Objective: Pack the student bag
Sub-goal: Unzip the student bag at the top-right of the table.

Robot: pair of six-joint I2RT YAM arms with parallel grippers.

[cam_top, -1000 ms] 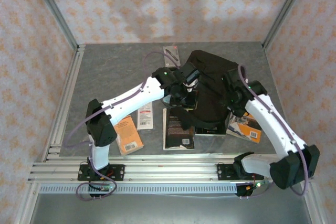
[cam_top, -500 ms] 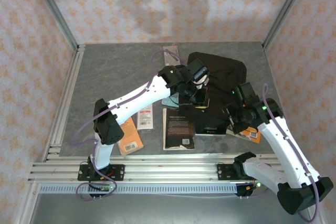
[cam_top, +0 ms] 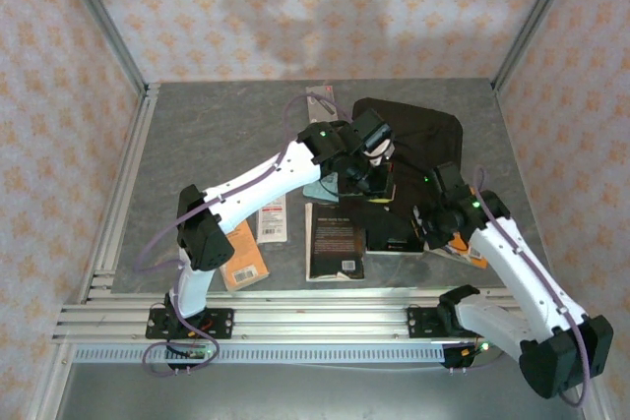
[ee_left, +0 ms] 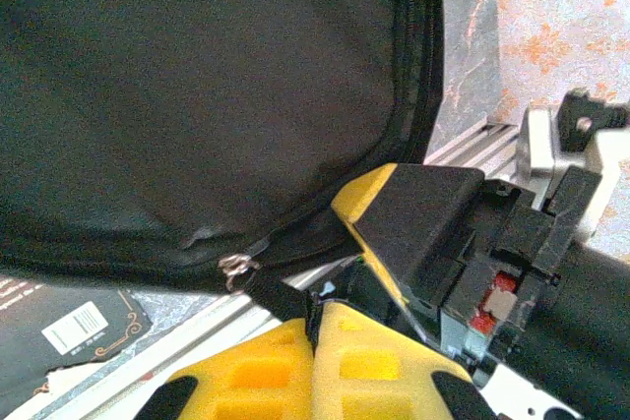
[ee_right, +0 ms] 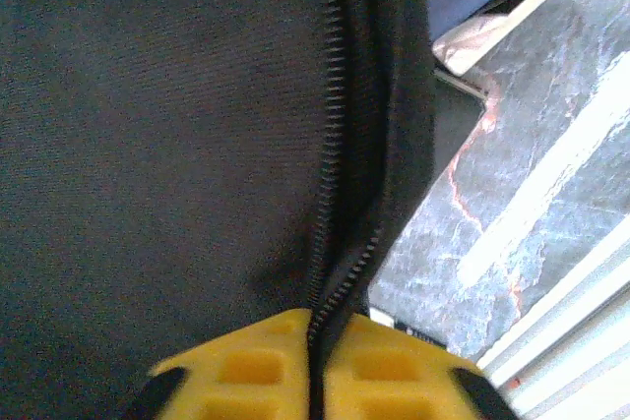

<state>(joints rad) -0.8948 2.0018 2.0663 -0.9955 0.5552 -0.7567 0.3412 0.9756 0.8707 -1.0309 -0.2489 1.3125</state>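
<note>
Left gripper (ee_left: 313, 330) is clamping a black zip pull (ee_left: 274, 292), jaws pressed together with the tab between them. The pull is hanging off the student bag (cam_top: 423, 135) at its zipped edge. Right gripper (ee_right: 313, 330) is pinching the bag at its zip edge (ee_right: 335, 145), fingers closed tight on the fabric. In the top view both are working the bag's near side, right one nearer. Bag is held up off the table (cam_top: 207, 135) at its near side, right of centre, toward the far side. Black book (cam_top: 333, 240) is lying just near-left of it, and an orange book (cam_top: 241, 255) is sitting well left.
</note>
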